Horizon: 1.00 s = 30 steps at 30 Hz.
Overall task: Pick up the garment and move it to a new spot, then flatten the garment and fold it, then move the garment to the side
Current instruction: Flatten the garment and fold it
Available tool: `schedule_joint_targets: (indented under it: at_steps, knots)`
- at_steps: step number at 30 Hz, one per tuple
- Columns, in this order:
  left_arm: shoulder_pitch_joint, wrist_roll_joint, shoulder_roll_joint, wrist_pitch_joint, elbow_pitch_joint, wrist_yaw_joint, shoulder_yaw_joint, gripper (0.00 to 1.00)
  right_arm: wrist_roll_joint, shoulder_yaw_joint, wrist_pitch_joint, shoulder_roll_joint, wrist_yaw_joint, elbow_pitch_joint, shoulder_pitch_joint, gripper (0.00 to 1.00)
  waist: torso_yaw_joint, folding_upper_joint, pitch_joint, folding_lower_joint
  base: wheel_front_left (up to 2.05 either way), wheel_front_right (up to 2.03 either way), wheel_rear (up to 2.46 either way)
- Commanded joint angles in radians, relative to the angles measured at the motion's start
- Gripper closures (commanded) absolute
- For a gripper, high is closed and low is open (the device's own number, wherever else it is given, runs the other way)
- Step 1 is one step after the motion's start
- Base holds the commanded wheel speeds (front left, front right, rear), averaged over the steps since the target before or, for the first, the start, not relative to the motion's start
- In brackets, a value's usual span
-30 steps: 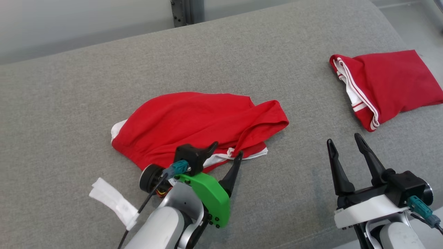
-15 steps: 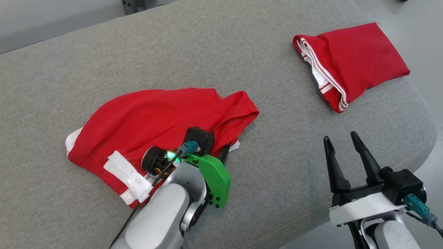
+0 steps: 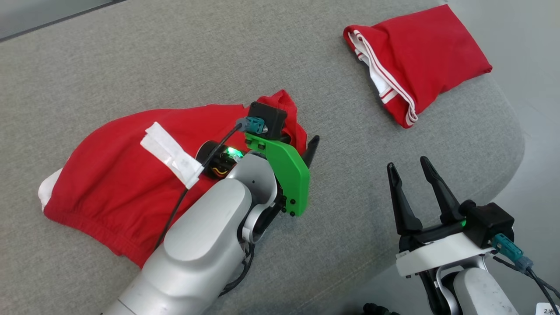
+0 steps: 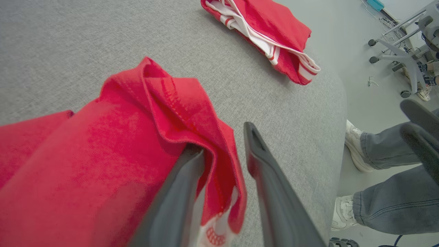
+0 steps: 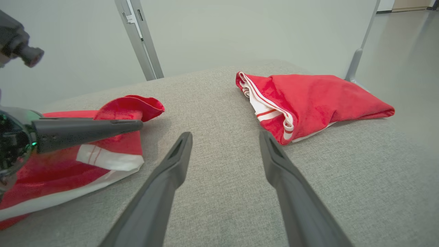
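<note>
Left gripper, fingers apart, carries a fold of the red garment over one finger (mid-cushion). Right gripper hovers spread near the cushion's right edge.

Red garment draped over one finger, left gripper spread

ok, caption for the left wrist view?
Left gripper open around a raised fold of the red garment; second folded garment beyond.

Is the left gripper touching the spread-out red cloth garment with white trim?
Touching. The left wrist view shows the red garment draped over one finger of the left gripper, its hem hanging between the parted fingers.
</note>
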<state>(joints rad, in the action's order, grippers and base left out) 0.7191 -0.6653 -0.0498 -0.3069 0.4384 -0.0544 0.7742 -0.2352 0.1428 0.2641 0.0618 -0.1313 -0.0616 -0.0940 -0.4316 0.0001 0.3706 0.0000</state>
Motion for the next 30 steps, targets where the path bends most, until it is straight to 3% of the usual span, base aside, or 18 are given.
schedule_joint_targets:
  at_steps: [1, 6, 9, 15, 21, 24, 30]
  knots:
    - [0.030, -0.051, -0.003, 0.019, 0.003, -0.021, 0.010, 0.00, -0.006, 0.001, 0.000, -0.003, 0.001, -0.007, -0.013, 0.00, -0.039, -0.0001, 0.031, 0.0000, 0.00, 0.00, 0.00]
    - [0.067, -0.282, -0.005, 0.153, -0.016, -0.085, 0.023, 0.00, -0.009, -0.009, 0.000, -0.009, 0.001, -0.016, -0.010, 0.00, -0.042, -0.0001, 0.034, 0.0000, 0.00, 0.00, 0.00]
    - [0.110, -0.287, -0.003, 0.259, 0.032, -0.115, 0.057, 0.00, -0.005, -0.021, 0.000, -0.009, 0.001, -0.017, -0.010, 0.00, -0.023, -0.0001, 0.028, 0.0000, 0.00, 0.00, 0.00]
    - [0.116, -0.504, -0.003, 0.382, -0.006, -0.075, 0.085, 0.00, 0.010, -0.038, 0.000, -0.003, 0.001, -0.011, -0.007, 0.00, 0.040, -0.0001, 0.002, 0.0000, 0.00, 0.00, 0.00]
    - [0.159, -0.420, -0.006, 0.500, 0.021, -0.093, 0.181, 0.00, 0.025, -0.052, 0.000, 0.021, 0.001, 0.000, 0.018, 0.00, 0.109, -0.0001, -0.049, 0.0000, 0.00, 0.00, 0.00]
    - [0.099, -0.371, -0.056, 0.549, -0.003, -0.113, 0.171, 0.00, 0.039, -0.078, 0.000, 0.040, 0.001, 0.010, 0.050, 0.00, 0.155, -0.0001, -0.099, 0.0000, 0.00, 0.00, 0.00]
    - [-0.099, -0.240, -0.189, 0.572, -0.149, -0.211, 0.092, 0.00, 0.056, -0.121, 0.000, 0.081, 0.001, 0.029, 0.110, 0.00, 0.241, -0.0001, -0.184, 0.0000, 0.00, 0.00, 0.00]
